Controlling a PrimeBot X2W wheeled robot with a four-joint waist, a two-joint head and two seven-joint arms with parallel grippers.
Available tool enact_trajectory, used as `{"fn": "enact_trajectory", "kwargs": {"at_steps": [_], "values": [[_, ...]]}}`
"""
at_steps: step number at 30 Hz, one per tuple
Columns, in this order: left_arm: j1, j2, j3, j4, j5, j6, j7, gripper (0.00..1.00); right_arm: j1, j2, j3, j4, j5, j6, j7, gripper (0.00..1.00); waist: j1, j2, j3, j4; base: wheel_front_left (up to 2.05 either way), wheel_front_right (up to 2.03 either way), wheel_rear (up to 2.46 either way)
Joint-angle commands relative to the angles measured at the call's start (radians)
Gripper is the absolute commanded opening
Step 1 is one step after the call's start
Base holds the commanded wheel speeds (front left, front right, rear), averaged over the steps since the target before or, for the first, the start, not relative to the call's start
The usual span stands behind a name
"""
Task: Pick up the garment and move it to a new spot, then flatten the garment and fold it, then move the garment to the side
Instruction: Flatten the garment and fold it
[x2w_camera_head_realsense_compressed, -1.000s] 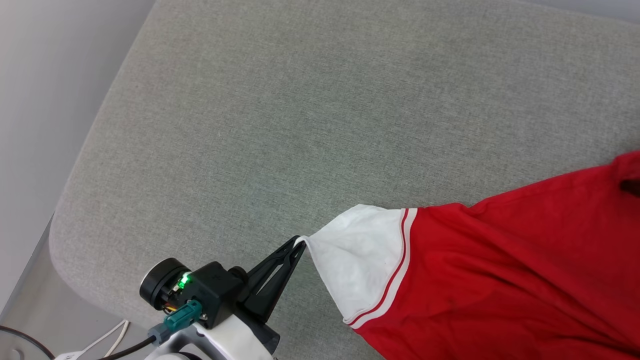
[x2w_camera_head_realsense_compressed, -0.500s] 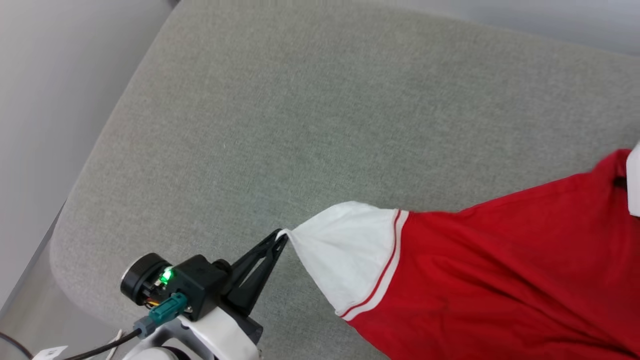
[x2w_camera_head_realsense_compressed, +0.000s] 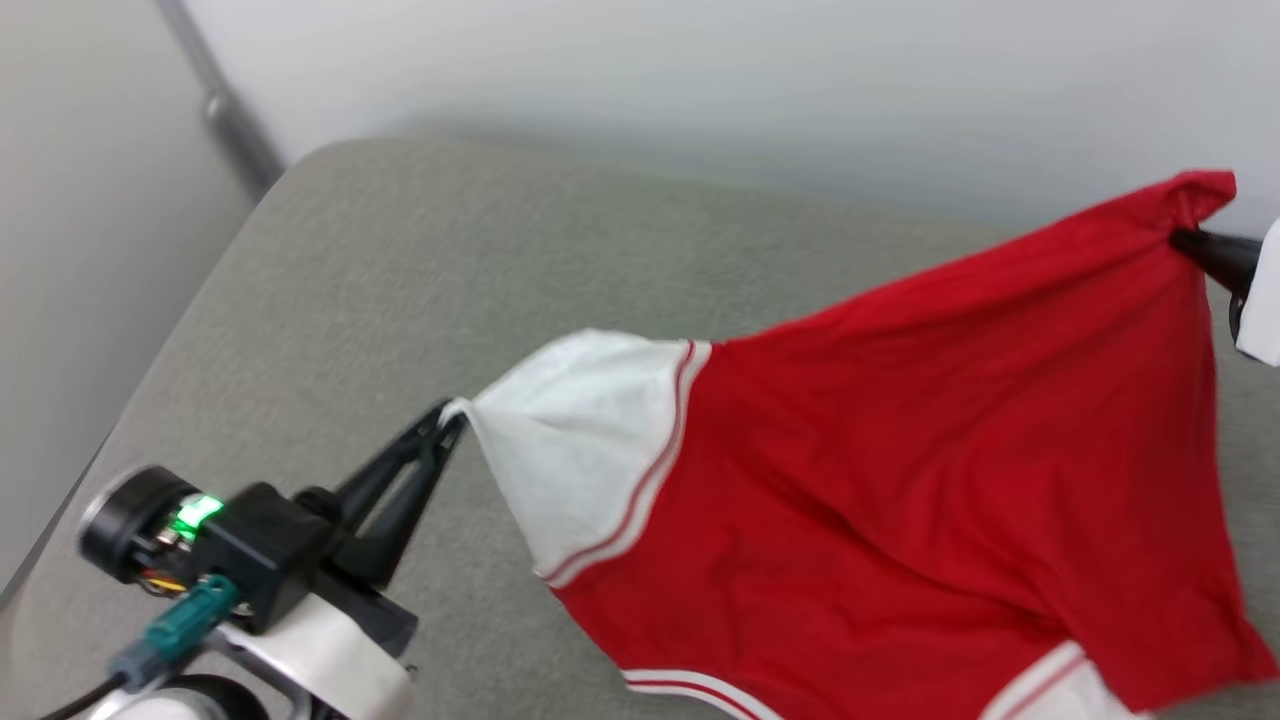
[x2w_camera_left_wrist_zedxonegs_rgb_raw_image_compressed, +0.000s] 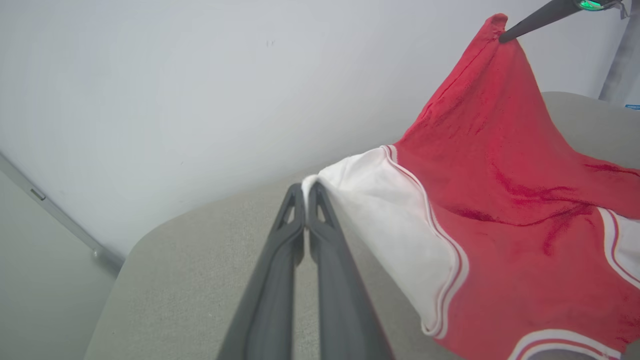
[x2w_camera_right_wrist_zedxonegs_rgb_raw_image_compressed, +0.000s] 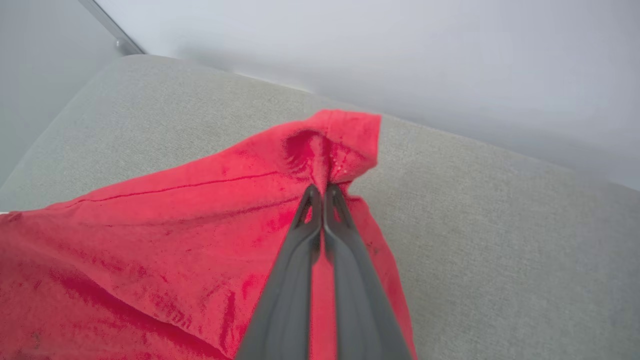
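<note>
**Garment lifted between both grippers: carry step, by my reading**

Garment (x2w_camera_head_realsense_compressed: 900, 450): red jersey, spread as a slanting sheet across the centre and right of the head view. Its upper edge is raised off the grey fabric-covered tabletop (x2w_camera_head_realsense_compressed: 400, 250). The lower part, with striped trim, runs out at the bottom of the frame. In the left wrist view that part appears to lie on the tabletop, but I am not certain.

Left hold: white sleeve (x2w_camera_head_realsense_compressed: 590, 430), drawn out to a point. The left gripper (x2w_camera_head_realsense_compressed: 452, 415), at lower left of the frame, is clenched on the very tip of the cuff.

Right hold: the right gripper (x2w_camera_head_realsense_compressed: 1185, 240), at the upper right edge, is clamped on a bunched red corner. Which part of the shirt this is, I cannot tell. The right wrist view shows cloth puckered round the closed tips.

Why held so: two holds well apart put the cloth under tension, so it hangs open rather than balling up. The two holds are at about the same height; the slant comes from the camera's angle.

Judgement: move to the new spot under way; flattening and folding not yet begun. The sleeve pinch is thin and could slip under more pull.

Beyond: pale wall (x2w_camera_head_realsense_compressed: 700, 80) behind the tabletop's far edge.
</note>
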Motion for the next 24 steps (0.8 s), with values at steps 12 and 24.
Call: {"fn": "enact_trajectory", "kwargs": {"at_steps": [12, 24], "values": [[-0.125, 0.148, 0.209, -0.131, -0.027, 0.039, 0.01, 0.0, -0.049, 0.006, 0.002, -0.246, 0.102, 0.0, -0.051, 0.0, 0.0, 0.0, -0.124, -0.21, 0.0, 0.0, 0.0], [-0.305, 0.194, 0.38, -0.143, -0.063, 0.027, -0.02, 0.0, -0.099, 0.049, -0.054, -0.399, 0.136, 0.0, -0.06, 0.0, 0.0, 0.0, -0.089, -0.329, 0.0, 0.0, 0.0]]}}
